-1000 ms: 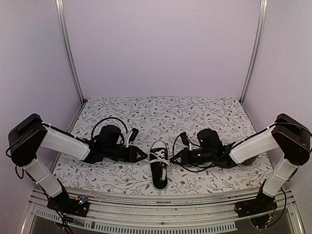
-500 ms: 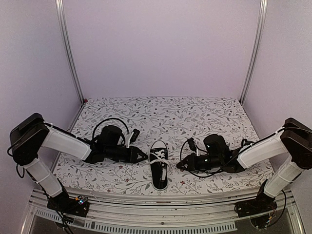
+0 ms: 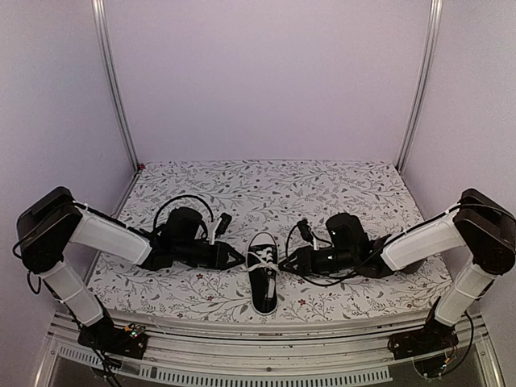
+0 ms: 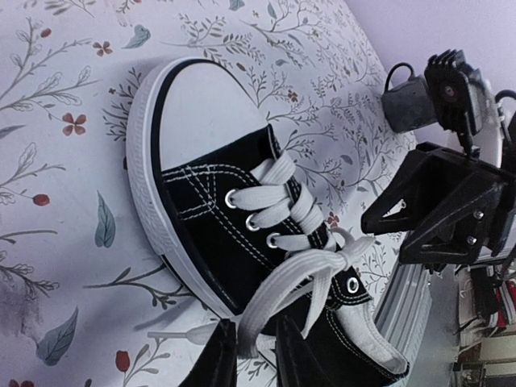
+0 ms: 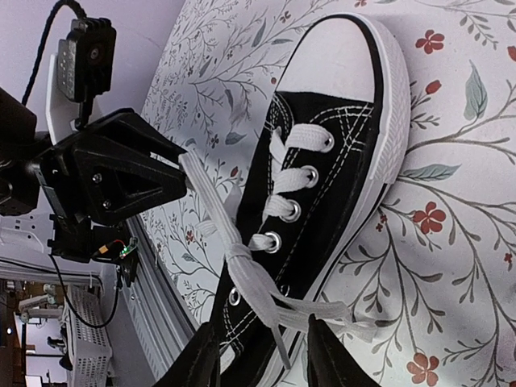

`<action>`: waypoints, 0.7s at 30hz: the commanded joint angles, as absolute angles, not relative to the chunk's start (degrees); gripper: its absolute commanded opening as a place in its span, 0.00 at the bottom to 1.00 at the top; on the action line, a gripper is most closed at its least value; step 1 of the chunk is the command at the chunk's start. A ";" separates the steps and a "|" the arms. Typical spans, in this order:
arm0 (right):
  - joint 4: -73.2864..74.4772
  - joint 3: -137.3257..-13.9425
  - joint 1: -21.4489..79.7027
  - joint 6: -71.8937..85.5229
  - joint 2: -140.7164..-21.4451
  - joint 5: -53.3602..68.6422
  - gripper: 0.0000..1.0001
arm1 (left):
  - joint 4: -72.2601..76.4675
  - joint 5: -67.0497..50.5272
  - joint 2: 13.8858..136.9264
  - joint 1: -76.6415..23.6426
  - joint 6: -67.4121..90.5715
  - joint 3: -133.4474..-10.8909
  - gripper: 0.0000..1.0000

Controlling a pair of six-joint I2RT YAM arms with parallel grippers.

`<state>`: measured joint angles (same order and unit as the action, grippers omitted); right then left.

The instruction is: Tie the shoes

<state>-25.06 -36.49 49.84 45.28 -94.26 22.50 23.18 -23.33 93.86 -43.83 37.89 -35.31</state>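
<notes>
- The black sneaker (image 3: 264, 278) lies in the middle of the floral-covered worktop (image 3: 322, 193), toe cap towards the back wall, heel close to the near rail (image 3: 266, 330).
- Bare cloth runs wide behind the toe up to the purple walls (image 3: 266, 81). At the sides there is little room, as a hand sits just beside each flank of the shoe.
- The left hand (image 4: 254, 355) is nearly closed, pinching one end of the white laces (image 4: 290, 201).
- The right hand (image 5: 262, 359) stands partly apart. A slack lace end lies between its fingers, ungripped.
- The top view shows both arms reaching inward but hides the grip.
- The right wrist view shows the lace stretched from the left hand's tip to the eyelets.
- The left wrist view shows the right hand beyond the shoe.
</notes>
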 commanded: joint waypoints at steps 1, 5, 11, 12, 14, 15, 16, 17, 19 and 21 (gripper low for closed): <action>-25.68 -38.19 50.27 44.55 -96.28 23.12 0.36 | 24.06 -23.62 94.38 -44.47 37.73 -36.21 0.19; -25.61 -38.24 50.32 44.56 -97.20 23.11 0.32 | 24.10 -23.47 94.39 -44.47 37.71 -36.21 0.19; -25.60 -38.35 50.32 44.66 -97.61 23.14 0.13 | 24.04 -23.49 94.39 -44.46 37.67 -36.12 0.19; -25.54 -38.26 50.32 44.65 -97.49 22.89 0.09 | 24.00 -23.51 94.37 -44.47 37.62 -36.05 0.19; -25.47 -37.69 50.34 44.98 -96.89 21.74 0.04 | 24.02 -23.42 94.30 -44.43 37.71 -36.04 0.19; -25.37 -37.21 50.36 45.27 -96.48 21.33 0.03 | 24.03 -23.34 94.21 -44.47 37.68 -35.96 0.19; -25.31 -36.78 50.28 45.46 -95.97 20.97 0.03 | 23.92 -23.31 94.17 -44.45 37.64 -35.95 0.20; -25.24 -36.19 50.30 45.65 -95.53 20.74 0.03 | 23.93 -23.29 94.21 -44.47 37.62 -35.95 0.20; -25.04 -35.01 50.29 46.07 -94.64 20.14 0.02 | 23.95 -23.31 94.21 -44.47 37.63 -35.95 0.22; -24.79 -33.62 50.32 46.63 -93.64 19.61 0.02 | 24.04 -23.50 94.51 -44.47 37.63 -36.02 0.23</action>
